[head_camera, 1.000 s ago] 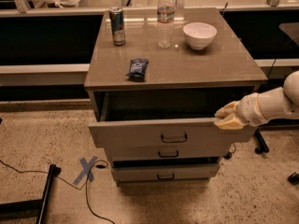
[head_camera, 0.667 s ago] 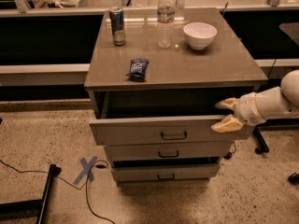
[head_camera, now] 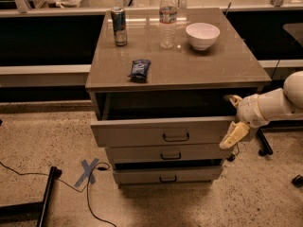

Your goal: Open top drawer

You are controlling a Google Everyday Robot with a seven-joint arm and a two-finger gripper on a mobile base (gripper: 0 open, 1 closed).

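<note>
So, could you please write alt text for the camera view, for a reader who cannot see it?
The top drawer of a grey-beige cabinet stands partly open, and the robot's open gripper is at the right end of its front panel. On the cabinet top are a can, a water bottle, a white bowl and a dark snack packet.

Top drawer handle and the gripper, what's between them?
In the camera view, only bare drawer front: the top drawer has its handle at centre, and the gripper, fingers open, is at the front's right end.
</note>
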